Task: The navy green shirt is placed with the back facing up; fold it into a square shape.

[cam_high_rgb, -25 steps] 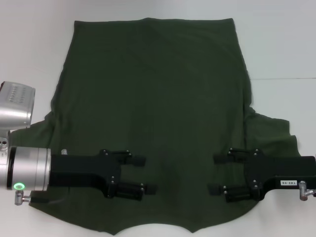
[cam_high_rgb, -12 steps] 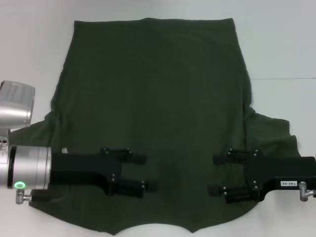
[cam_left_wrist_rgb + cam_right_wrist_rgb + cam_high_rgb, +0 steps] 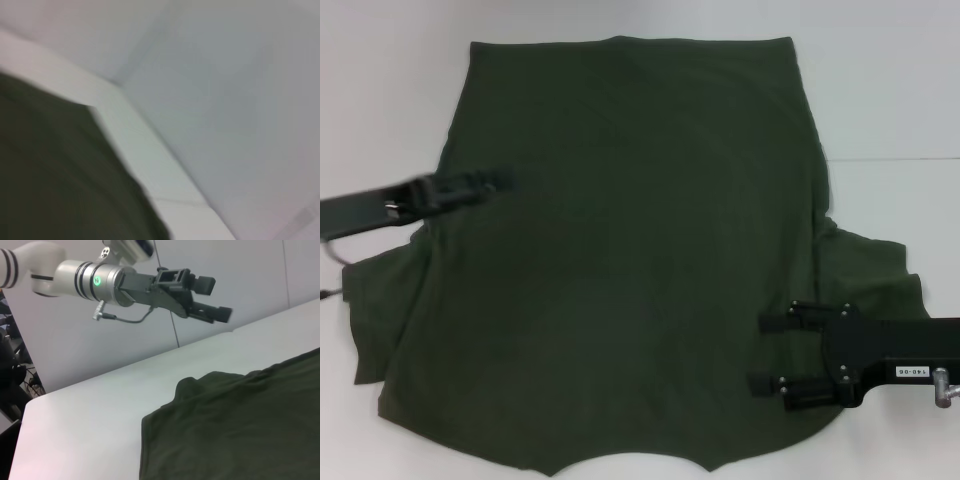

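Note:
The navy green shirt (image 3: pixel 630 250) lies spread flat on the white table (image 3: pixel 890 90), plain side up, its hem at the far edge and the collar at the near edge. My left gripper (image 3: pixel 498 183) is raised over the shirt's left edge, above the left sleeve; the right wrist view shows the left gripper (image 3: pixel 214 297) lifted in the air, open and empty. My right gripper (image 3: pixel 762 350) hovers open over the shirt's near right part, beside the right sleeve (image 3: pixel 880 265), with nothing between its fingers. The left wrist view catches the shirt (image 3: pixel 50 175) as dark cloth at the table's edge.
Bare white tabletop (image 3: pixel 90 430) surrounds the shirt on the left, right and far sides. A seam (image 3: pixel 895 158) crosses the table at the right. A wall (image 3: pixel 240 265) rises behind the table's edge.
My left arm has swung quickly from the shirt's near left part up and outward to its left edge, lifting off the cloth. The right gripper shifted slightly toward the right.

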{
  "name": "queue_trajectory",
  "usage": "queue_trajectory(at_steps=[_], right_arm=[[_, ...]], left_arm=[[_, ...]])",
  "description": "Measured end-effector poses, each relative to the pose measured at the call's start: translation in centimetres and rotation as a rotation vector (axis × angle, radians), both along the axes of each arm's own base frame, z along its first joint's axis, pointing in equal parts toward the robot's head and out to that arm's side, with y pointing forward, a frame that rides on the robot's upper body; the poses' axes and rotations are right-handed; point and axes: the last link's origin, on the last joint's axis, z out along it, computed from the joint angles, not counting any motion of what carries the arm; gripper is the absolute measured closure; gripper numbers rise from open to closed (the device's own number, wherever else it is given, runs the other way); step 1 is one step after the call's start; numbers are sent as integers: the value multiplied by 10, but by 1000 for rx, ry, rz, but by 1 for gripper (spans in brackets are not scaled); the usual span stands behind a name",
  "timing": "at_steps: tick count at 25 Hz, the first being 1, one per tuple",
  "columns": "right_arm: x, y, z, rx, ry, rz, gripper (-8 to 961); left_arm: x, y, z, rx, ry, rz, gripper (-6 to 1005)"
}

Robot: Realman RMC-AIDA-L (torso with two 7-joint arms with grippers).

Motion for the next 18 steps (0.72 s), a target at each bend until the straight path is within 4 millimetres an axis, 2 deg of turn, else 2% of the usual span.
queue_trajectory(at_steps=[4, 6, 8, 12, 18], right_arm=[[1, 0, 1, 0, -2, -1, 22], [1, 0, 2, 0, -3, -2, 23], [2, 0, 2, -1, -4, -6, 23], [4, -1, 2, 2, -6, -12, 23], [6, -1, 2, 0, -8, -24, 22]], left_arm=[[-30, -8, 20, 20, -16, 199, 80], [-53, -18, 28, 40, -8, 314, 80], [-64, -23, 30, 53, 0, 364, 81], [-89, -32, 31, 92, 26, 473, 81], [-105, -36, 19, 86, 65, 553, 81]])
